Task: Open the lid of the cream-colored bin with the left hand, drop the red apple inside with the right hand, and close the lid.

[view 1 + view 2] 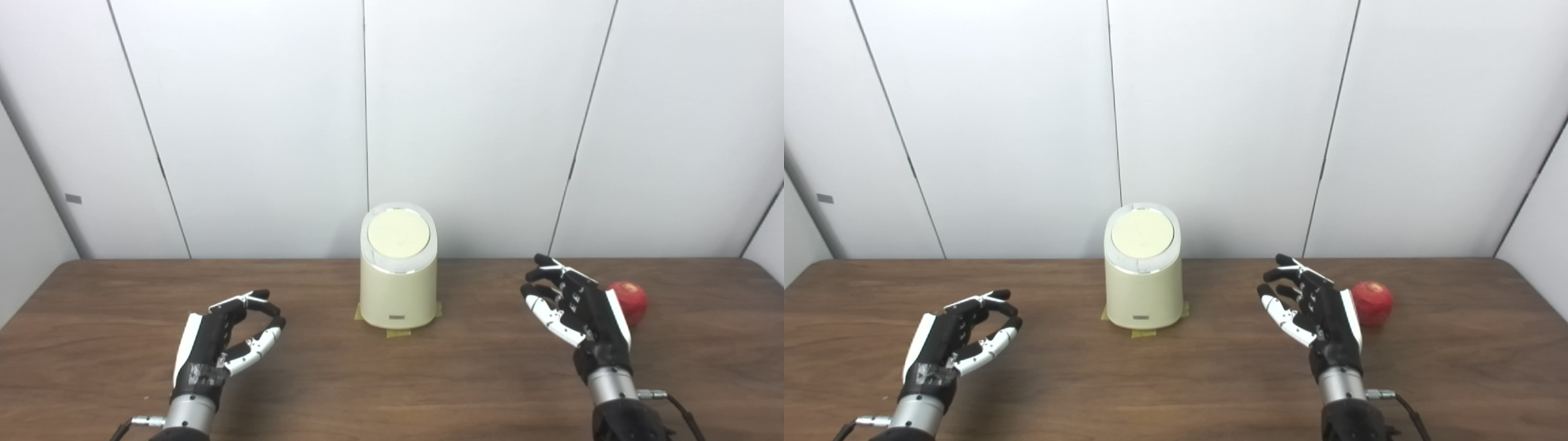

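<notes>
While the left hand (223, 343) hovers released, fingers loosely curled, over the bench (392, 392), the right hand (579, 309) is spread and empty just beside the red apple (631, 300). Between both hands, toward the wall, stands the cream-colored bin (398, 272), its lid (398, 234) shut, on tape patches (398, 334).

a dark brown wood-grain tabletop (392, 380) fills the lower part of the view. behind the tabletop stands a wall of plain white panels (257, 122), split by thin dark vertical seams. angled white side panels (24, 233) close in past the tabletop's ends. the light is soft and even.
</notes>
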You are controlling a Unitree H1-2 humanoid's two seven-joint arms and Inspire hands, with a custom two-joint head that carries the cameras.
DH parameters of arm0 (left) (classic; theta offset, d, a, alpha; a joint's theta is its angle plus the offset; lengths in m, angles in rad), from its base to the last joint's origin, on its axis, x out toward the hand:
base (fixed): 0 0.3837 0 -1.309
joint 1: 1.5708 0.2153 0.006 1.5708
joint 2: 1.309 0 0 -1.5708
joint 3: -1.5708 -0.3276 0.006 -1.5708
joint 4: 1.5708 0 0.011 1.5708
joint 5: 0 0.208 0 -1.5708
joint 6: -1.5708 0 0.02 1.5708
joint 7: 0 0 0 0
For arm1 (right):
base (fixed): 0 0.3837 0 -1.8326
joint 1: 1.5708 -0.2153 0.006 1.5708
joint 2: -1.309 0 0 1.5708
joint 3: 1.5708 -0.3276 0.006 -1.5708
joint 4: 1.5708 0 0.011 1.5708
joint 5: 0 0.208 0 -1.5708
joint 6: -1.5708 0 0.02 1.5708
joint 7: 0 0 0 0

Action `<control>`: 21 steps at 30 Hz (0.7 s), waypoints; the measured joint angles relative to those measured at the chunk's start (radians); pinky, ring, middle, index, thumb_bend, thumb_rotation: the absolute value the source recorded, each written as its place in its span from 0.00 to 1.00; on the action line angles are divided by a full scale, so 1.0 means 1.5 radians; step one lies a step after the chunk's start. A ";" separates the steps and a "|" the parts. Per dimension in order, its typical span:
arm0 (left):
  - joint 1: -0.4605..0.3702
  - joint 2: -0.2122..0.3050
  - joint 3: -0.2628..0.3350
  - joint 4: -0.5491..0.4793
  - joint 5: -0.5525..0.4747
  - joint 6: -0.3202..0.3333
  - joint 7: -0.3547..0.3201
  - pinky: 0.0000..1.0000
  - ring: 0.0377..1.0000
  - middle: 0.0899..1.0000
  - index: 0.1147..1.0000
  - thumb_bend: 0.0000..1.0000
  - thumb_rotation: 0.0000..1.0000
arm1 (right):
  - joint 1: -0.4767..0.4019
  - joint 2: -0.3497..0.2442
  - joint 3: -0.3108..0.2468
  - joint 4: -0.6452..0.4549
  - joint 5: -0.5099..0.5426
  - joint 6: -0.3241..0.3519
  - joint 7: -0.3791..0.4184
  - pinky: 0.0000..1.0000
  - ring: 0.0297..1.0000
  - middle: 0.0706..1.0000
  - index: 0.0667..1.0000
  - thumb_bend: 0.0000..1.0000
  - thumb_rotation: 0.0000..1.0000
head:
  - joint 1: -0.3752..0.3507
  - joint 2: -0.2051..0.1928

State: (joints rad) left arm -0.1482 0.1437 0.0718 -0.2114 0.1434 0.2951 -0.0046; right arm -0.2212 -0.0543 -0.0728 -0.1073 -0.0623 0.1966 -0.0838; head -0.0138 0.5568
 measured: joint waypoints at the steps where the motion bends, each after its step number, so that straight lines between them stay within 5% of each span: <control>1: 0.000 0.000 0.000 0.000 0.000 0.000 0.000 0.93 0.89 0.80 0.42 0.50 0.06 | 0.000 -0.001 0.001 0.000 0.000 0.000 0.002 0.80 0.86 0.85 0.51 0.11 0.00 | 0.000 0.000; 12: 0.000 0.000 0.000 -0.001 0.000 0.002 0.000 0.94 0.89 0.80 0.42 0.50 0.06 | 0.000 -0.013 0.015 0.000 -0.026 0.020 0.006 0.80 0.91 0.89 0.68 0.12 0.00 | -0.001 0.005; 16: 0.000 0.000 0.000 -0.003 0.000 0.002 0.000 0.93 0.89 0.80 0.42 0.49 0.06 | 0.000 -0.013 0.014 0.000 -0.022 0.021 0.007 0.85 0.92 0.89 0.54 0.10 0.00 | -0.002 0.006; 17: 0.000 0.000 0.000 -0.003 0.000 0.002 0.000 0.93 0.89 0.80 0.42 0.49 0.06 | 0.000 -0.013 0.014 0.000 -0.020 0.021 0.007 0.89 0.92 0.85 0.42 0.26 0.00 | -0.002 0.006; 19: 0.000 0.000 0.000 -0.003 0.000 0.002 0.000 0.93 0.89 0.80 0.42 0.49 0.06 | 0.000 -0.012 0.012 0.000 -0.018 0.021 0.007 0.95 0.92 0.82 0.33 0.35 0.00 | -0.003 0.007; 21: 0.000 0.000 0.000 -0.003 0.000 0.002 0.000 0.93 0.89 0.79 0.42 0.49 0.06 | 0.000 -0.012 0.012 0.001 -0.016 0.020 0.007 0.99 0.92 0.79 0.24 0.22 0.00 | -0.003 0.008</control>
State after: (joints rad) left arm -0.1482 0.1439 0.0717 -0.2165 0.1435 0.2981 -0.0046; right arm -0.2212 -0.0730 -0.0549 -0.1061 -0.0868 0.2264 -0.0728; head -0.0184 0.5691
